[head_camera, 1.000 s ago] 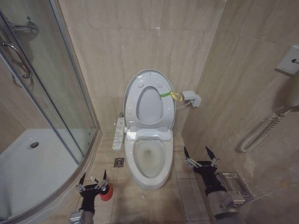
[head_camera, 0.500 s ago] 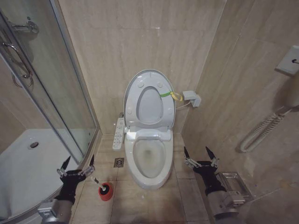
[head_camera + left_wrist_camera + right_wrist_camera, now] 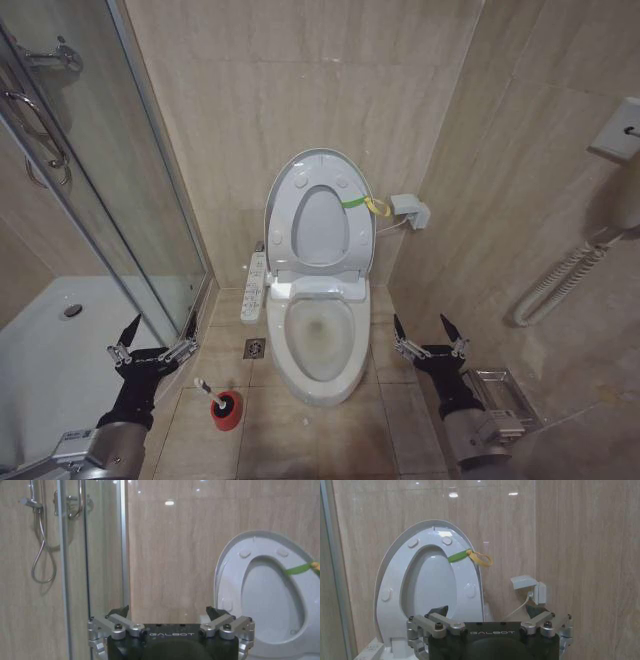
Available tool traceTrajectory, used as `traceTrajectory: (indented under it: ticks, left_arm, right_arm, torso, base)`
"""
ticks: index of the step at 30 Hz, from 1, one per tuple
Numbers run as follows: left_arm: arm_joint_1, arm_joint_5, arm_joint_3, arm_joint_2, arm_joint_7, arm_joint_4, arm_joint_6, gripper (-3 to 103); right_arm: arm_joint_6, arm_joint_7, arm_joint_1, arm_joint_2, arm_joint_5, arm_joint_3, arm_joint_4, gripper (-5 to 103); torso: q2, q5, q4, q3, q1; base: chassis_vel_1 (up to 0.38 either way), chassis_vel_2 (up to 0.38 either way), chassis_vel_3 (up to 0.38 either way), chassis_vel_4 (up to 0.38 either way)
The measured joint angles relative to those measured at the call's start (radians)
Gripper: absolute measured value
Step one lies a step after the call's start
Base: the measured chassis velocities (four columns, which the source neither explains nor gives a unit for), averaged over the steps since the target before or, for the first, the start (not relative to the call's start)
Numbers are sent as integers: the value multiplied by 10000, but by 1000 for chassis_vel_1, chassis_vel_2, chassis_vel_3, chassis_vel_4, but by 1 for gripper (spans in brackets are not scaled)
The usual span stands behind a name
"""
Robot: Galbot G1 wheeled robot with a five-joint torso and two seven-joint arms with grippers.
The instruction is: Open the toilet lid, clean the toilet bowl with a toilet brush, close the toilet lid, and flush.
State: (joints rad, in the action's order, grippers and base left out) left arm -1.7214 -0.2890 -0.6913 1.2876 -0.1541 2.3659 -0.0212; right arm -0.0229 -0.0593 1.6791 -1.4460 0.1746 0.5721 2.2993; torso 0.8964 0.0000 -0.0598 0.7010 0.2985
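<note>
Lid's up, brush sits in its cup, left arm is the closer one

Head view: the toilet lid [image 3: 320, 212] stands upright against the wall with its yellow-green band [image 3: 355, 203] on the rim, and the toilet bowl [image 3: 320, 340] is exposed below it. The toilet brush [image 3: 206, 389] sits in the red cup [image 3: 227, 410] on the floor, handle slanting up and toward the robot's left. The left gripper [image 3: 152, 338] hangs splayed wide and empty, up and to the left of the handle tip, near it but apart. The right gripper [image 3: 431, 335], also wide and empty, waits past the bowl's far side, so I'd say the left is nearer.

Left wrist view: left gripper [image 3: 170, 617] spread wide, lid [image 3: 272, 592] off to one side, shower glass [image 3: 95, 547] on the other.

Right wrist view: right gripper [image 3: 490, 614] wide apart, facing the raised lid [image 3: 432, 588].
</note>
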Motion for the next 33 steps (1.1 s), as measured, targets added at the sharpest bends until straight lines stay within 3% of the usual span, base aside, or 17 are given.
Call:
traceTrajectory:
  ticks: [7,20,33]
  left_arm:
    - [-11,-139,92,138,-77,-230,120,100]
    - [-727,752,946,790,-512,135,509,100]
    - [-1143,1086,1213,913,-829,443,581,100]
  right_arm:
    - [0,0,0,0,0,0,0,100]
    - [0,0,0,0,1,0,0,100]
    - [0,0,0,0,0,0,1,100]
  torso:
    - [0,0,0,0,0]
    - [0,0,0,0,0]
    - [0,0,0,0,0]
  base:
    - [0,0,0,0]
    - [0,0,0,0]
    - [0,0,0,0]
